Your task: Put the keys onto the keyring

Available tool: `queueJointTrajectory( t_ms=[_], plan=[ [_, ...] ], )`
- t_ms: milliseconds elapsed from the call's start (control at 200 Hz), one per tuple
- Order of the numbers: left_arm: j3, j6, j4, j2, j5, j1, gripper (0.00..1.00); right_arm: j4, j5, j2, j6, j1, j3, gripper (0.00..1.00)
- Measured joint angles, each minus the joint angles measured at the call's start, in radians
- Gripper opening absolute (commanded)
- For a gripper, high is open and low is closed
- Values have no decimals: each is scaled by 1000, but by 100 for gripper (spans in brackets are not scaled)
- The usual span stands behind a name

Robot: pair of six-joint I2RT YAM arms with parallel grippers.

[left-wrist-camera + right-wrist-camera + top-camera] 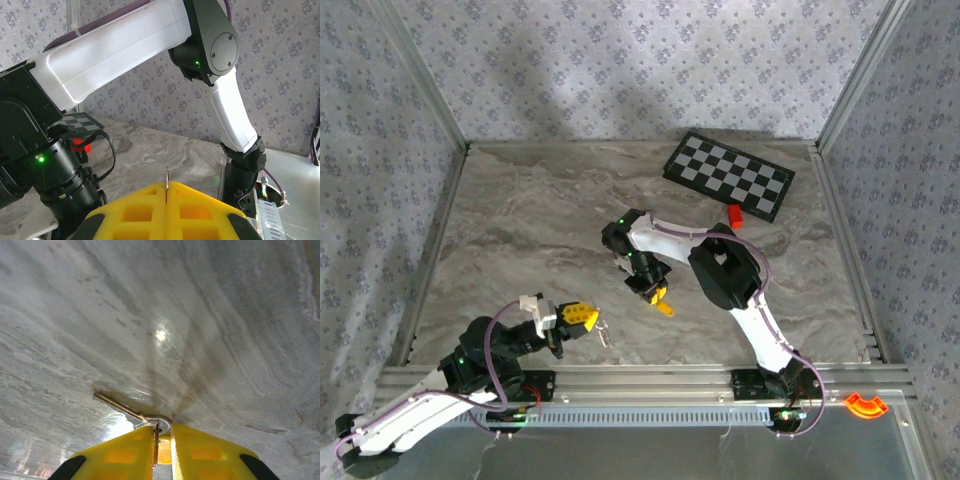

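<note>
Marbled worktop is left bare around both arms. One keyring is pinched edge-on in the fully closed left end effector, near the front rail. One key lies flat mid-worktop, its head between the almost-closed right end effector; whether it is gripped cannot be told. One checkerboard and one red block are set at the far right

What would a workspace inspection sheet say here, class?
Surface: marble-look table, flat, no spills seen.
Job's things: key lying on the table; thin metal piece, likely the ring, held edge-on.
Clutter: checkerboard and red block at far right; orange piece on the near rail.
Grippers: left gripper shut on ring; right gripper nearly closed around the key's head, grip unsure.
Cables: purple cables along both arms.
Surroundings: patterned walls, metal frame.
</note>
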Motion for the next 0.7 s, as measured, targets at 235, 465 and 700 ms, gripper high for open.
queueJointTrajectory(
  t_ms=[235,465,700],
  plan=[
    [0,-10,0,0,0,0,0,9,25,-8,5,1,-11,7],
    [-1,-14,1,0,-3,0,0,80,81,-99,66,21,-107,2],
    [-4,-17,3,0,-6,0,0,266,177,-294,193,70,-344,0]
  ],
)
